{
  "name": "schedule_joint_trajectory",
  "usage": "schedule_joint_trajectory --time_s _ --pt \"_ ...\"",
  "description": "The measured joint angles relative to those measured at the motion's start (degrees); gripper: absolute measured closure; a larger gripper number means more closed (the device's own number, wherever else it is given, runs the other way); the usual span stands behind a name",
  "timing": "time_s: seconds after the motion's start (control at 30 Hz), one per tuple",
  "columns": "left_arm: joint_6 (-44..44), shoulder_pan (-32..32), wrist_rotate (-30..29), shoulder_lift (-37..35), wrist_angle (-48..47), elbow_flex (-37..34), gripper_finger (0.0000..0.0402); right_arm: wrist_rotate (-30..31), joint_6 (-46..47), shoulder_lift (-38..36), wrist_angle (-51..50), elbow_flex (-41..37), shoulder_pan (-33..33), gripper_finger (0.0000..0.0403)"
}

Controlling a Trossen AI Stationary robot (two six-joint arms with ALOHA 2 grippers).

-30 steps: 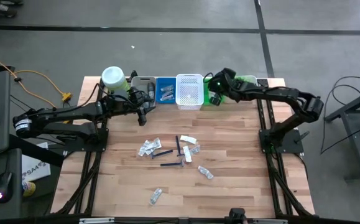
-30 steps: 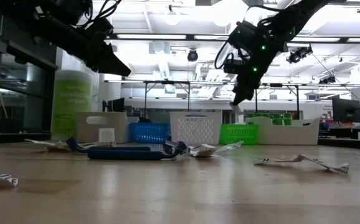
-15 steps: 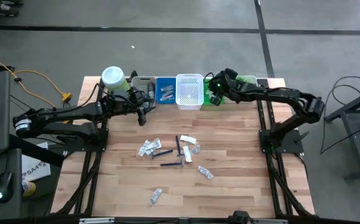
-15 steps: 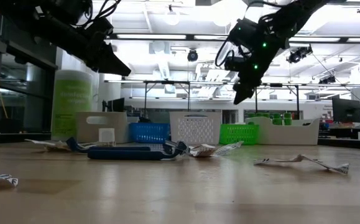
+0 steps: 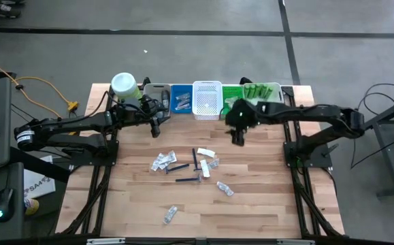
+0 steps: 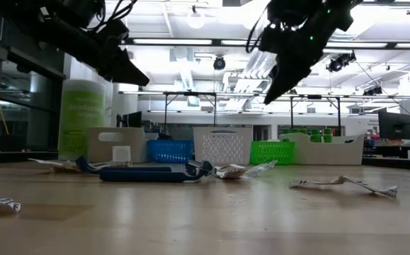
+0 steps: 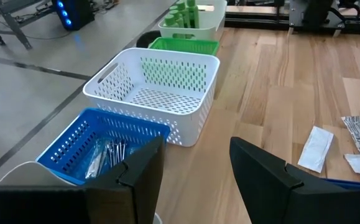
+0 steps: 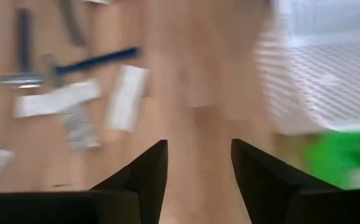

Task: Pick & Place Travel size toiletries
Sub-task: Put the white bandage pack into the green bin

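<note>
Tabletop (image 5: pixel 265 197) has toiletries (image 5: pixel 195 167) scattered mid-board. Only the left wrist view shows the blue bin (image 7: pixel 99 149) holding items. Right hand (image 5: pixel 237 137), fingers apart and empty, hangs before the bins; left hand (image 5: pixel 157 126), also apart, waits by the jar (image 5: pixel 123 85).

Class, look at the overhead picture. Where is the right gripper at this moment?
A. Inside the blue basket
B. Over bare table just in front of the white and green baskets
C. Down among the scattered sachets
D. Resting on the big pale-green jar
B: the right gripper hangs open and empty over bare wood, in front of the white basket and green basket, apart from the sachets.
</note>
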Motion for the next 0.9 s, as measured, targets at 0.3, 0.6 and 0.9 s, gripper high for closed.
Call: schedule_joint_trajectory --time_s 0.3,0.6,0.9 --pt "0.0 0.0 0.1 0.0 0.0 0.0 0.0217 -0.7 16.5 6.0 1.6 0.0 11.5 0.0238" --pt "0.0 0.0 0.2 0.0 0.1 0.0 0.0217 -3.5 54.5 13.2 6.1 0.0 15.4 0.0242" --pt "0.0 0.0 0.2 0.0 -0.3 0.0 0.0217 -5.0 60.5 19.0 8.1 -0.1 16.7 0.0242"
